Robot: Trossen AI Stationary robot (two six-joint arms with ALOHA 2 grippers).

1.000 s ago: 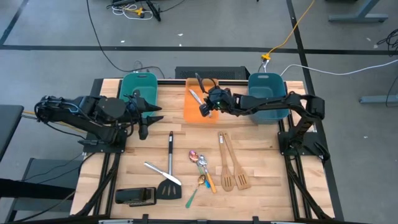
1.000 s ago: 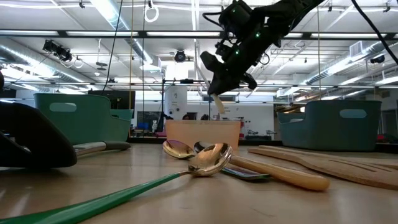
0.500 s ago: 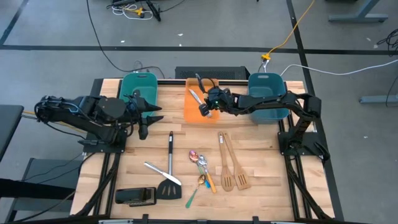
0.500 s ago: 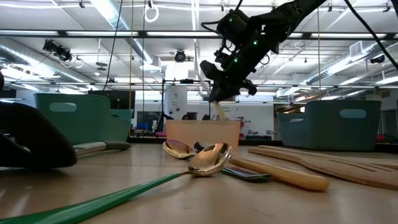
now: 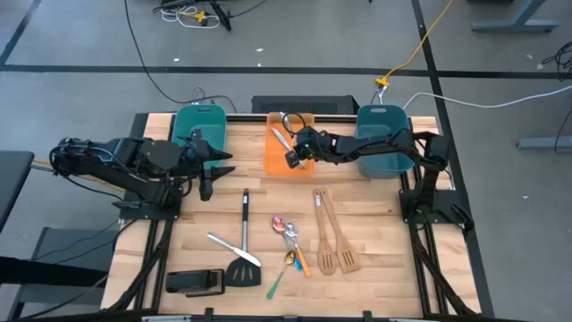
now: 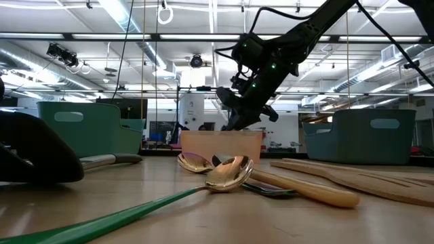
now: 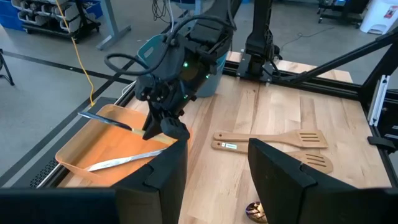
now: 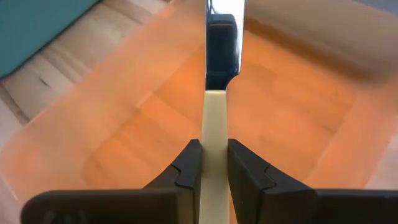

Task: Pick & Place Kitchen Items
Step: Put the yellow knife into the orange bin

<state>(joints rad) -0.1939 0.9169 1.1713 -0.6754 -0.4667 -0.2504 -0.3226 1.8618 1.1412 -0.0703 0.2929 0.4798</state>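
Hovering over the orange bin [image 5: 284, 154], the right gripper [image 8: 208, 163] is pinched tight on a cream-handled utensil [image 8: 214, 112], its tip hanging just inside. It looks light, stiff and slick, best gripped mid-handle. Beside the teal bin [image 5: 199, 125], the left gripper [image 5: 207, 170] waits partly open, holding nothing.

Orange bin [image 5: 284, 154] floor bare beside silver knife [image 5: 280, 139].

Three bins along the table's far edge, right gripper [image 5: 292, 159] over the middle bin [image 5: 277, 162] with a knife [image 5: 281, 140] in it, utensils spread nearer the front, block [image 5: 194, 283] front-left.
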